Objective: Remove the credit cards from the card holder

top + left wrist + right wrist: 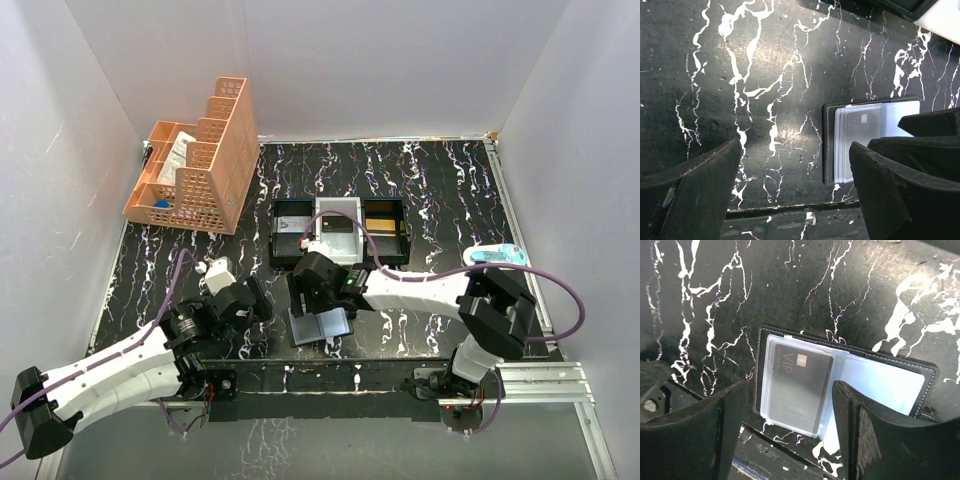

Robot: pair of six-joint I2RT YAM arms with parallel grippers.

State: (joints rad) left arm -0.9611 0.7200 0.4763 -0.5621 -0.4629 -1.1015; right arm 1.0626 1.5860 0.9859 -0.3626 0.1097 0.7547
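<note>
The card holder (320, 327) lies open flat near the table's front edge, showing clear plastic sleeves inside a black stitched border (760, 370). A grey card marked VIP (797, 385) sits in the top sleeve. My right gripper (790, 405) hovers open just above the holder, one finger on each side of that card and nothing gripped. To the left of the holder (829, 145), my left gripper (792, 165) stands wide open over bare table, holding nothing. In the top view the right gripper (322, 298) covers the holder's far edge and the left gripper (255, 298) is beside it.
A black-and-white three-compartment tray (340, 228) stands just behind the holder. An orange mesh organiser (195, 160) sits at the back left. A light blue item (497, 256) lies at the right edge. The table's front edge (790, 207) runs right below both grippers.
</note>
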